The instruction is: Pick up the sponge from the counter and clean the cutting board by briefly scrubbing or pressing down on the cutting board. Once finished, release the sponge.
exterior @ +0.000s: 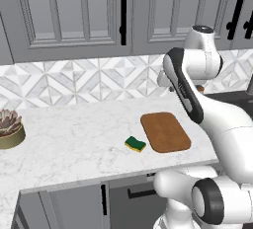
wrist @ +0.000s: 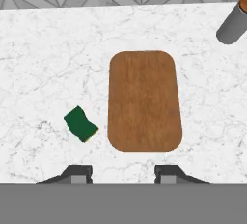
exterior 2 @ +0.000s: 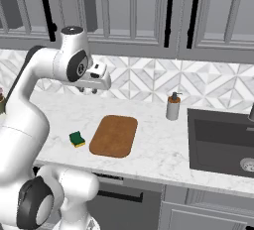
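On the white marble counter [exterior: 74, 144] the reddish-brown cutting board [exterior: 165, 132] lies flat, and the green-topped sponge [exterior: 135, 144] sits just off its left edge, apart from it. The right base view adds a dark sink [exterior 2: 221, 142] and a soap dispenser [exterior 2: 173, 106]; the left base view adds a potted succulent [exterior: 9, 128], cut off at the frame edge. The tool [exterior 2: 89, 89] hangs above the board's far end, empty; its jaws look apart in the hand view, wide open.
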You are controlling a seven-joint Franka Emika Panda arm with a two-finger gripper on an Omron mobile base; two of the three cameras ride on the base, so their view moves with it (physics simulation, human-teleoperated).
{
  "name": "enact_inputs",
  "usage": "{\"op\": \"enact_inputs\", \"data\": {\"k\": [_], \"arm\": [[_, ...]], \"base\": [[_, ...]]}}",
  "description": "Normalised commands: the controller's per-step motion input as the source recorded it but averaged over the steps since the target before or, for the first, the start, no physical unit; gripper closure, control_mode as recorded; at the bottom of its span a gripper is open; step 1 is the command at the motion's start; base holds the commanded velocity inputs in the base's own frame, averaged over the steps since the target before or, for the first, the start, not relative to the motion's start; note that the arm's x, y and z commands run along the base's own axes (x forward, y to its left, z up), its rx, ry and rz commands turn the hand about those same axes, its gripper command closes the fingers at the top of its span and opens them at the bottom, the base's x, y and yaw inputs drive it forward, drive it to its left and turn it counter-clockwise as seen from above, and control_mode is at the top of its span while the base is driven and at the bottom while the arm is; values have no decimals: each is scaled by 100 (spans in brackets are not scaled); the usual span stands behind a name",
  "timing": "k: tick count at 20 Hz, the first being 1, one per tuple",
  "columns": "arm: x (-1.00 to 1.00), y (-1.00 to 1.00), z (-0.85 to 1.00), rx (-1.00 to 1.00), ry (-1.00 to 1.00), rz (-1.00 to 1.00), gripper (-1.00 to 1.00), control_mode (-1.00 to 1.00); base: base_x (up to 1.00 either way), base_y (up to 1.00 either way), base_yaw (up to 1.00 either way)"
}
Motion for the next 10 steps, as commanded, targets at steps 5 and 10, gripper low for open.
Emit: {"op": "enact_inputs", "data": {"k": [5,10], "arm": [[62,7,-16,-2,9,1,-100,-100],[96,57,-57,-16,6,30,-100,-100]], "base": [[0,0,0],[0,0,0]]}}
